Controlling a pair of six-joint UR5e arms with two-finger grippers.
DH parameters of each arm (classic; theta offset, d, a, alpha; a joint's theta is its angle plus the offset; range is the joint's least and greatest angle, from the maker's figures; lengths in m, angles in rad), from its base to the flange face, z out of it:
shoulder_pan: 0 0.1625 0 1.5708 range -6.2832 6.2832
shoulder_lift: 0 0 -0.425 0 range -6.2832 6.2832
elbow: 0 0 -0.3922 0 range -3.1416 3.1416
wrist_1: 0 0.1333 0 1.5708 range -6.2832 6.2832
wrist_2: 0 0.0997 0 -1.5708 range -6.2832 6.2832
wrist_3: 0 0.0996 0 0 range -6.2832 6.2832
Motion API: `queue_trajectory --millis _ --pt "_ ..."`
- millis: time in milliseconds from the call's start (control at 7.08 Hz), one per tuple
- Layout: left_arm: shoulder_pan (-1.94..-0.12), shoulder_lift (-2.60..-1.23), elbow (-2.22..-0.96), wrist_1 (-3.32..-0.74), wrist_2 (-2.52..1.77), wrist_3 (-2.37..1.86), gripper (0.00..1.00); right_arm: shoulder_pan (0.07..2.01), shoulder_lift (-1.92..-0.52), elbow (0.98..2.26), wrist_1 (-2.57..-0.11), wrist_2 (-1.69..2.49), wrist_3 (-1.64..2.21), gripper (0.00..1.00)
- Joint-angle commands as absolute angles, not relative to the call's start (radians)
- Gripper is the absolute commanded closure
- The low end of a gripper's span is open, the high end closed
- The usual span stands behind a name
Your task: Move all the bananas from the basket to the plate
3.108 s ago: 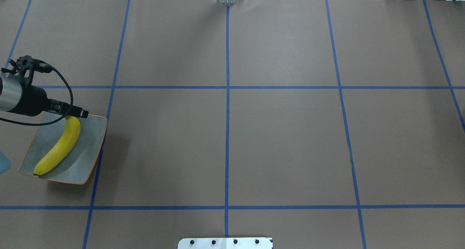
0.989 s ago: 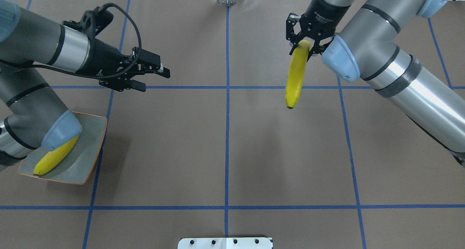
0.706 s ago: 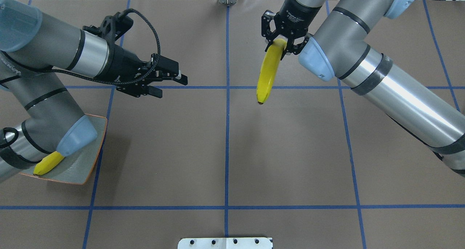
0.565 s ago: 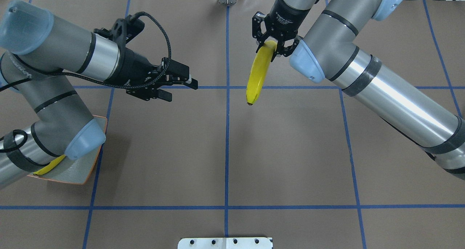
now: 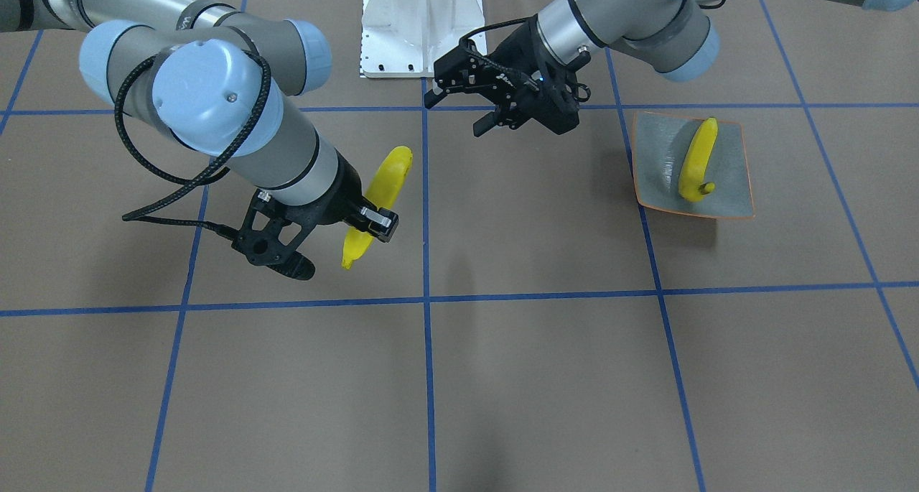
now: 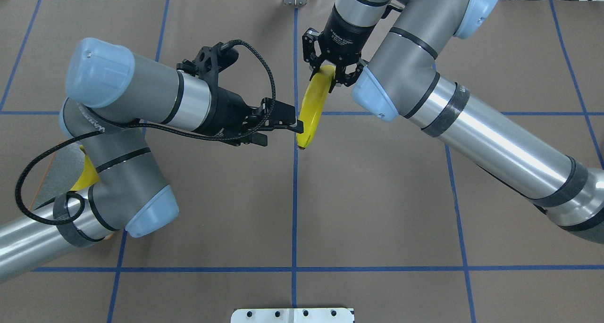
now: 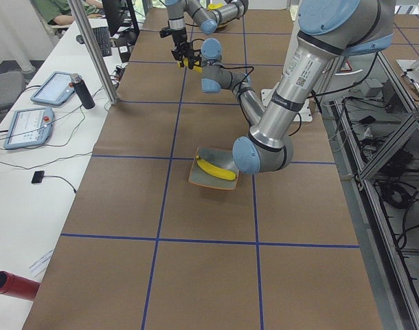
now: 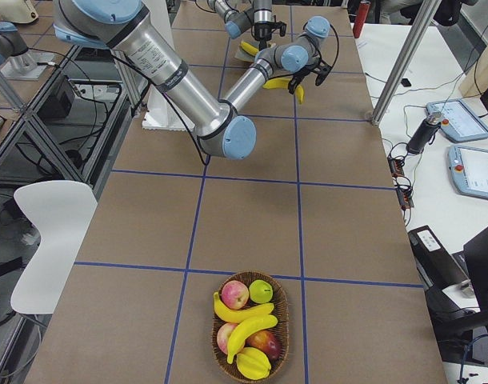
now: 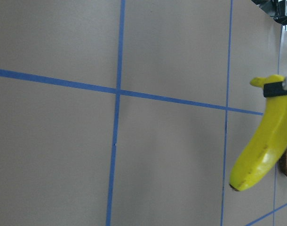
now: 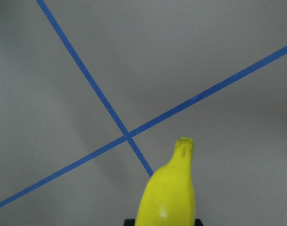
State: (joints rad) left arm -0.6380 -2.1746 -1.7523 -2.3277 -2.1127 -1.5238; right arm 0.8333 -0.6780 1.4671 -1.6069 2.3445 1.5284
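yellow held banana [image 6: 311,107]: hung over the middle of the worktop [image 6: 377,195], toward its far edge, clear of the surface.
right gripper [image 6: 330,74]: pinched on the held banana near its stem.
left gripper [image 6: 282,132]: spread open, just beside the held banana's lower end.
plate [image 5: 725,172]: set near the worktop's left edge, one banana [image 5: 698,160] laid on it.
basket [image 8: 285,320]: at the worktop's right end, filled with bananas [image 8: 248,328] and other fruit [image 8: 234,294].

A yellow banana [image 9: 263,146] hangs to the right of the tool, with its stem uppermost and its dark tip lowest. A black gripper finger [image 9: 274,89] crosses it just below the stem. Blue tape lines [image 9: 116,141] cross on the brown table [image 9: 171,155] ahead of the tool.
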Motion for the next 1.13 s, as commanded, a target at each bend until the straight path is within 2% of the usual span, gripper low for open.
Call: queue_trajectory --millis 0,989 --pt "-0.627 -2.204 -1.721 -2.329 -2.092 -1.522 0.00 0.804 -0.672 1.470 -1.608 2.316 1.539 1.00" --pt "-0.627 -2.272 -1.629 -2.329 -2.062 -1.480 0.00 0.784 -0.681 1.480 -1.606 2.319 1.520 1.00"
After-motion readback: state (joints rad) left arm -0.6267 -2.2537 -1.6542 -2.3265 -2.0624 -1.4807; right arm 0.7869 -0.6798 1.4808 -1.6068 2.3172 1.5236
